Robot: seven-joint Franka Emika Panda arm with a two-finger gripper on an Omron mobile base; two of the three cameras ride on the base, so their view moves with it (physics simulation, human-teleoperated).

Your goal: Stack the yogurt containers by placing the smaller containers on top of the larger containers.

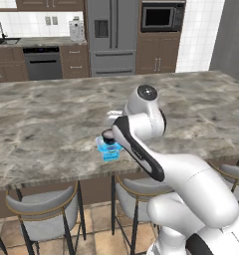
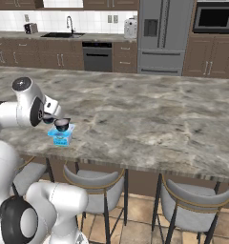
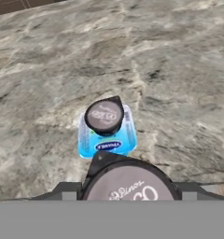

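Small dark cup [image 3: 128, 183] sits nearest hand camera, gripped between fingers [image 3: 128, 189], pale printed lid up. Beyond and below it: light-blue tub [image 3: 107, 135] on counter [image 3: 179, 70], already carrying 1 similar dark cup [image 3: 104, 115] on top. Held cup lies short of tub, slightly right; judged next move: forward over stack. Marble counter broad; stools [image 1: 44, 204] below edge, fridge [image 1: 111, 35] behind.

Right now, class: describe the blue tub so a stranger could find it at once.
On the long marble counter, near its front edge above the stools, stands the blue tub. It is squarish and translucent, with a round dark cup resting on top.
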